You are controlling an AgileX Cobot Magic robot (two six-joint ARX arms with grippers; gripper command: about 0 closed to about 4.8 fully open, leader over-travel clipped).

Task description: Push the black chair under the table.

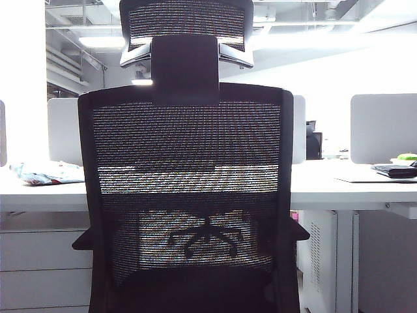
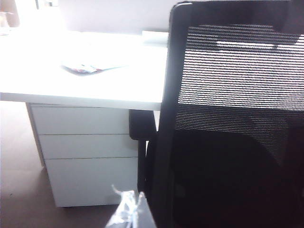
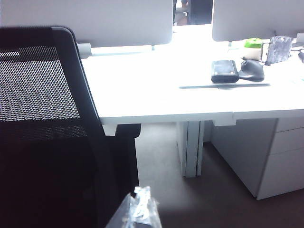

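1. Black chair (image 1: pixel 187 195) fills the middle of the exterior view, its mesh back facing the camera and its headrest (image 1: pixel 186 26) rising above on a solid black block.
2. Its seat sits partly beneath the white table (image 1: pixel 339 186), and the flat armrests (image 1: pixel 83 240) reach to the table's front edge.
3. Through the mesh, another chair's star base shows below the table.
4. On the left of the table lies a crumpled wrapper (image 1: pixel 49 173); on the right rest a dark wallet-like case (image 1: pixel 395 171) and a green object (image 1: pixel 407 157).
5. Pale divider panels (image 1: pixel 383 127) stand behind the tabletop, and a white drawer unit (image 2: pixel 85 152) sits under the left side.
6. Left gripper (image 2: pixel 127 213) hangs just beside the chair's left frame edge; only a blurred translucent tip shows, so I cannot tell how far its fingers are parted.
7. Right gripper (image 3: pixel 137 209) hangs close to the chair's right frame edge; it too is blurred, and its opening is unclear.
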